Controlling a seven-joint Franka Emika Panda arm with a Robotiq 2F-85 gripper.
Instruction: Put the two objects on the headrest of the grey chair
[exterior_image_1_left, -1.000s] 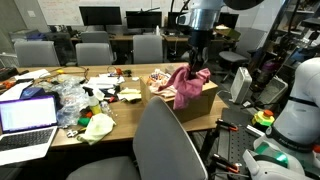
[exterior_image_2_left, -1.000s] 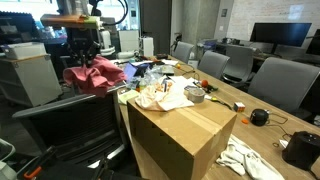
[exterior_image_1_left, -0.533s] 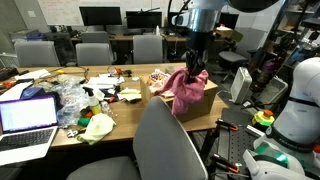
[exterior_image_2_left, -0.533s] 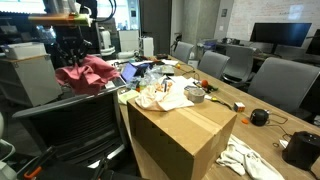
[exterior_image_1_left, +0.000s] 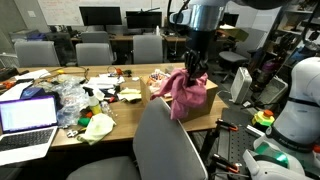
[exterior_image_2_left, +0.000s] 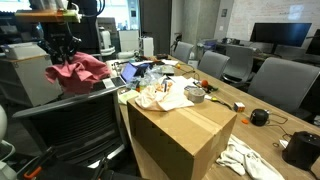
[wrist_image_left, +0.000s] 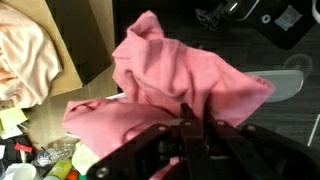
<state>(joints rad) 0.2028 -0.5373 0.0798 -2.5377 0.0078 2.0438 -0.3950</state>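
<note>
My gripper (exterior_image_1_left: 195, 70) is shut on the plain pink cloth (exterior_image_1_left: 182, 92), which hangs bunched below it, off the table's edge next to the cardboard box (exterior_image_1_left: 203, 103). In an exterior view the gripper (exterior_image_2_left: 60, 50) holds the pink cloth (exterior_image_2_left: 78, 70) in the air, away from the box (exterior_image_2_left: 180, 135). In the wrist view the dark fingers (wrist_image_left: 187, 115) pinch a fold of the pink cloth (wrist_image_left: 170, 75). The patterned cloth (exterior_image_1_left: 159, 77) lies on top of the box, pale (exterior_image_2_left: 165, 97) in an exterior view. The grey chair (exterior_image_1_left: 165, 140) stands in the foreground, its rounded back just below the hanging cloth.
The long table (exterior_image_1_left: 40, 75) holds a laptop (exterior_image_1_left: 28, 115), a yellow-green cloth (exterior_image_1_left: 97, 127) and much clutter. Smaller grey chairs (exterior_image_1_left: 95, 52) line the far side. A white machine (exterior_image_1_left: 300, 95) stands close by. A dark chair (exterior_image_2_left: 70, 130) sits under the cloth.
The gripper has carried the pink cloth farther from the cardboard box and slightly higher, toward the chair side. The grip on it has not changed.
</note>
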